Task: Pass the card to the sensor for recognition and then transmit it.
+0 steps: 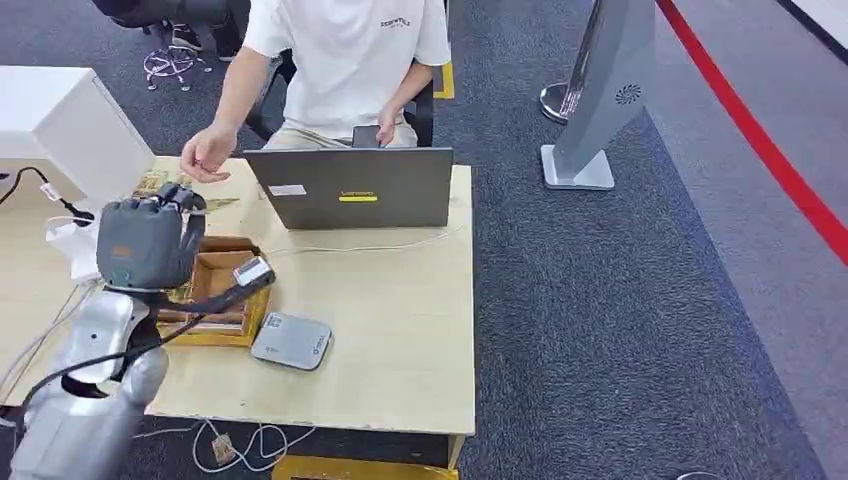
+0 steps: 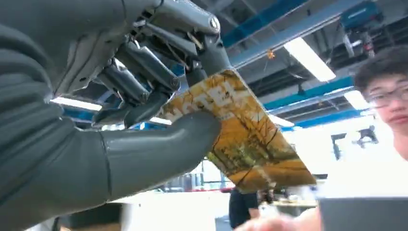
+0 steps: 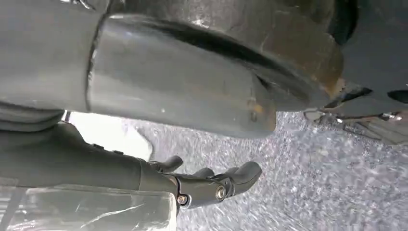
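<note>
The thin, glossy yellow-and-orange printed card [image 2: 250, 139] was pinched at one short end between the thick grey thumb and the darker fingers [image 2: 139, 77] of the left hand [image 1: 150, 240], most of its length jutting free. It looked light and fairly stiff, probably slick on its faces, so a grasp near an edge with flat pressure on both faces seemed the safest hold; a loose pinch could let it pivot. That hand was raised above the open brown cardboard box [image 1: 215, 290] on the pale wooden table [image 1: 400, 340], knuckles up. Just beside the box lay the small grey square sensor [image 1: 292, 341]. Beyond the box a seated person's hand [image 1: 207, 155] reached near the card. The right hand [image 3: 211, 185] hung over carpet, fingers curled around nothing.
</note>
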Robot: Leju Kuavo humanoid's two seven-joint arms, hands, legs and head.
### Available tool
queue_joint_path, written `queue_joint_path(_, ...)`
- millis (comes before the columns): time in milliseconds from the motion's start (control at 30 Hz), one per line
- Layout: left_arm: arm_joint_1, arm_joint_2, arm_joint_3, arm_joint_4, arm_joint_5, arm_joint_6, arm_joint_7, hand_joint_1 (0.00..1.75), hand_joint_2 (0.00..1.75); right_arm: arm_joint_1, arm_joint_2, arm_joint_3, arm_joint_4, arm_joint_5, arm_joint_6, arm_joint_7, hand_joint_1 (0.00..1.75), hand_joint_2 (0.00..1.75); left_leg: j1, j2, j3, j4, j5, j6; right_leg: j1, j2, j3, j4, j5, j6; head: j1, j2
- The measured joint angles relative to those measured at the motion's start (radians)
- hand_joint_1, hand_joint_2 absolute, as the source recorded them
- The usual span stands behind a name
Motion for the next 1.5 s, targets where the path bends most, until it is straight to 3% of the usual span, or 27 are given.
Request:
queue_joint_path(100,-0.107,0.004,0.000,0.162,-0.007,0.035,-0.010,1.75,1.75,0.001,-0.003,0.010,0.000,0.000,0.003,-0.003,0.00,0.00,0.000,0.002,0.000,0.000,0.000,0.000,0.000,0.002,-0.001,0.000,0.001,0.000,0.000,0.000)
queue_joint_path(233,-0.166,0.007,0.000,0.267,-0.013,0.043,-0.012,1.75,1.75,0.001,-0.005,0.021,0.000,0.001,0.003,-0.004,0.00,0.00,0.000,0.003,-0.001,0.000,0.000,0.000,0.000,0.003,-0.002,0.000,0.001,0.001,0.000,0.000)
queue_joint_path(433,-0.273,-0.002,-0.011,0.422,-0.080,-0.002,0.043,1.75,1.75,0.000,-0.006,0.024,0.000,-0.019,0.022,0.001,0.00,0.00,0.000,0.003,-0.003,0.000,0.000,0.000,0.000,0.003,-0.005,0.000,0.001,0.001,-0.001,0.000)
queue_joint_path(467,-0.289,-0.005,-0.013,0.447,-0.081,-0.003,0.045,0.00,1.75,0.000,-0.007,0.024,0.000,-0.021,0.022,0.001,0.00,0.00,0.000,0.003,-0.003,0.000,0.000,0.000,0.000,0.003,-0.005,0.000,0.002,0.001,-0.001,0.000)
queue_joint_path(867,-0.297,-0.011,-0.019,0.510,-0.058,0.030,0.046,0.00,1.75,0.001,-0.007,0.023,0.000,-0.032,0.015,0.001,0.00,0.00,0.000,0.005,-0.005,0.000,0.000,0.000,0.000,0.005,-0.004,0.001,0.002,0.001,0.000,0.000)
queue_joint_path(967,-0.234,0.010,-0.019,0.452,-0.024,0.032,0.025,0.00,1.75,0.001,-0.007,0.022,0.000,-0.039,0.015,0.004,0.00,0.00,0.000,0.006,-0.005,0.000,0.000,0.000,0.000,0.007,-0.004,0.001,0.002,0.001,0.000,0.000)
queue_joint_path(1100,-0.055,0.091,0.015,0.279,0.077,0.032,-0.021,0.00,1.75,0.005,-0.007,0.015,0.000,-0.053,0.013,-0.001,0.00,0.00,0.000,0.010,-0.006,-0.001,-0.002,-0.001,0.000,0.012,-0.003,0.002,0.001,0.000,0.000,0.000)
queue_joint_path(1167,0.082,0.148,0.085,0.186,0.180,0.044,-0.058,0.00,1.75,0.009,-0.007,0.013,0.000,-0.055,0.011,-0.001,0.00,0.00,-0.001,0.015,-0.004,-0.002,-0.005,-0.003,0.000,0.017,-0.004,0.002,0.000,-0.001,0.004,0.000)
queue_joint_path(1267,0.277,0.221,0.307,0.087,0.334,0.049,-0.171,0.00,1.75,0.018,-0.007,0.008,0.000,-0.056,0.011,-0.004,0.00,0.00,0.000,0.021,-0.004,-0.002,-0.007,-0.004,0.001,0.022,-0.006,0.002,-0.002,-0.002,-0.002,0.000)
queue_joint_path(1333,0.369,0.255,0.476,0.058,0.333,0.021,-0.240,0.00,1.75,0.022,-0.009,0.003,0.000,-0.058,0.010,-0.013,0.00,0.00,0.000,0.018,-0.004,-0.002,-0.008,-0.004,0.001,0.017,-0.005,0.003,-0.005,-0.004,0.000,0.000)
queue_joint_path(1400,0.435,0.268,0.669,0.054,0.325,-0.054,-0.348,0.00,1.75,0.022,-0.009,-0.001,0.000,-0.062,0.011,-0.028,0.00,0.00,0.001,0.017,-0.005,-0.002,-0.008,-0.005,0.002,0.017,-0.005,0.003,-0.006,-0.004,-0.002,0.000)
queue_joint_path(1500,0.455,0.269,1.018,0.072,0.267,-0.208,-0.568,0.00,1.75,0.026,-0.011,-0.005,0.000,-0.063,0.010,-0.039,0.00,0.00,0.004,0.017,-0.006,-0.002,-0.009,-0.006,0.005,0.017,-0.007,0.003,-0.006,-0.004,0.001,0.000)
